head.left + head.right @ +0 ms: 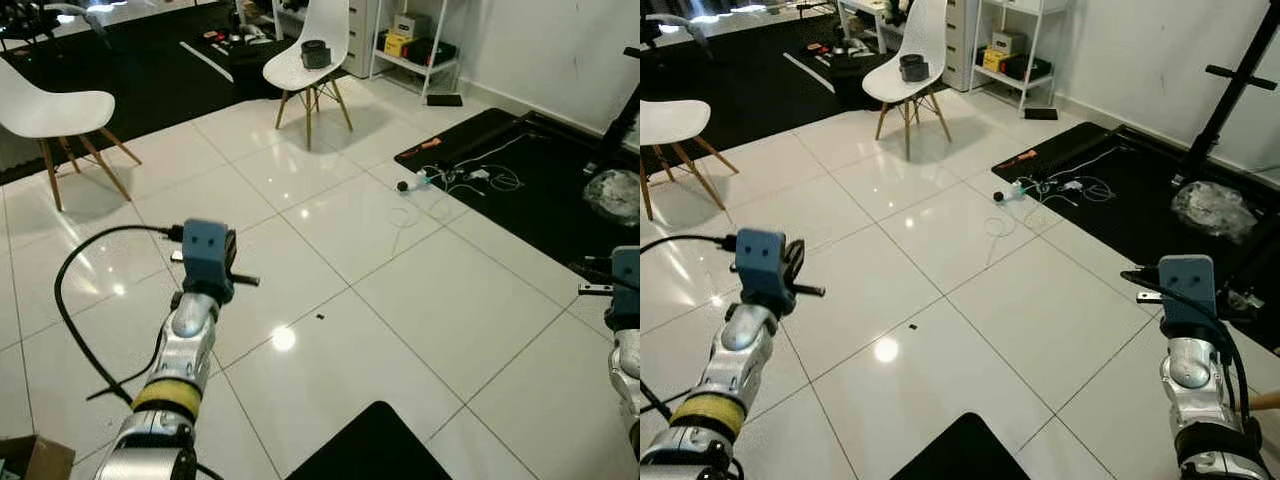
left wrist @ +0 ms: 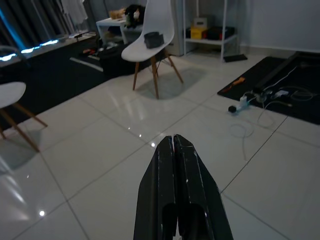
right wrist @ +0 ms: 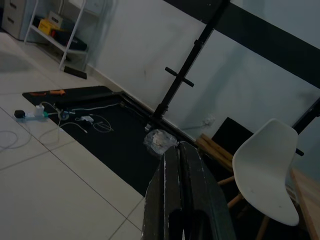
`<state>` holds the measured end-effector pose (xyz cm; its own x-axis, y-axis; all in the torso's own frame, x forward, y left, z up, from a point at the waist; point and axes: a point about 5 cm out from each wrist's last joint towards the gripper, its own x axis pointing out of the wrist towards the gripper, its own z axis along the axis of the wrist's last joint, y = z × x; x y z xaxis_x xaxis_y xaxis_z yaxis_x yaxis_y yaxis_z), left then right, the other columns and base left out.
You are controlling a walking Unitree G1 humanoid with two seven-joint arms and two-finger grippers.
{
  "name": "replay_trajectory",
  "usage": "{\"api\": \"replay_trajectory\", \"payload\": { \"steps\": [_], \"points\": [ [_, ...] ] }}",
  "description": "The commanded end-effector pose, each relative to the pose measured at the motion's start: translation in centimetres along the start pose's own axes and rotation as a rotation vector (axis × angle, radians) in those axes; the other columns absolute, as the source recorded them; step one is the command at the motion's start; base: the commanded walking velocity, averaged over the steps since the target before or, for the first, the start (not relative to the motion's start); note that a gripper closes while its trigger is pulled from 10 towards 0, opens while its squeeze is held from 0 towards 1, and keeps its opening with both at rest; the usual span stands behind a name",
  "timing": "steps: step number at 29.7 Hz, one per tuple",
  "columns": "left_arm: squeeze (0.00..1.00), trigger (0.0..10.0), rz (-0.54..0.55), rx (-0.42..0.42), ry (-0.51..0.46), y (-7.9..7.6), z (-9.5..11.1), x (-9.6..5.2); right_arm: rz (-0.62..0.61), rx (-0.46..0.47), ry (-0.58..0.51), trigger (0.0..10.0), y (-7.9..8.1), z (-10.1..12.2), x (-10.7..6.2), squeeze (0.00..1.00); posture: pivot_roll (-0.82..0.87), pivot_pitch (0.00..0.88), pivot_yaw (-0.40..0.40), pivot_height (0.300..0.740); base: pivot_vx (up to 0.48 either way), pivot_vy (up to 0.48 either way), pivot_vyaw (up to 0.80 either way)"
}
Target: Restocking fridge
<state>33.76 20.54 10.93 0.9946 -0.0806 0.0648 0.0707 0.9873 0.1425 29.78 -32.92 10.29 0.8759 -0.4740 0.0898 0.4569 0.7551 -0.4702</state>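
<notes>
While both arms are held out over a white tiled floor (image 1: 420,300), neither is holding anything: the left gripper (image 2: 174,150) has its two black fingers pressed tight together with nothing between them, and the right gripper (image 3: 179,155) is the same, pinched closed on air.

Ahead of the left gripper stands a white chair (image 1: 312,50) with a small dark object on its seat (image 1: 316,53); can't tell what that thing is. Another white chair (image 1: 50,110) sits well off to that gripper's left. Beyond the first chair is a white shelf rack (image 1: 415,45) with a yellow box (image 1: 397,43) on it.

Ahead of the right gripper a black mat (image 1: 1140,200) lies on the tiles, with a tangle of white cables (image 1: 1060,187) spilling over its edge and a crumpled clear bag (image 1: 1212,210) further along. A black stand (image 3: 185,85) rises against the pale wall, and a third white chair (image 3: 267,170) sits just past that gripper.

A cardboard box (image 1: 35,458) is cut off at the frame corner near the left arm. No fridge or groceries anywhere I can make out.
</notes>
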Motion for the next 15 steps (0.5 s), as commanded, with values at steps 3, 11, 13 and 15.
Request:
{"api": "replay_trajectory", "payload": {
  "steps": [3,11,13,15],
  "points": [
    [0.00,10.0,0.041,-0.030,0.090,-0.1,-2.0,-1.1,0.058,0.066,0.006,10.0,1.6,-0.1,-0.5,0.00,0.00,0.038,0.021,0.740,0.000,0.000,0.00],
    [0.00,10.0,0.092,-0.127,0.265,-0.1,-5.7,-3.4,0.230,0.104,0.150,10.0,5.6,-3.3,-3.9,0.00,0.01,0.049,-0.005,0.740,0.000,0.000,0.00],
    [0.00,10.0,0.089,-0.156,0.309,-0.2,-6.7,-4.0,0.280,0.092,0.185,10.0,6.4,-4.1,-4.8,0.00,0.01,0.050,-0.008,0.740,0.000,0.000,0.00],
    [0.00,10.0,0.096,-0.173,0.389,-0.3,-8.3,-5.2,0.369,0.064,0.246,10.0,7.8,-5.6,-6.7,0.00,0.01,0.050,-0.011,0.740,0.000,0.000,0.00]
  ]
}}
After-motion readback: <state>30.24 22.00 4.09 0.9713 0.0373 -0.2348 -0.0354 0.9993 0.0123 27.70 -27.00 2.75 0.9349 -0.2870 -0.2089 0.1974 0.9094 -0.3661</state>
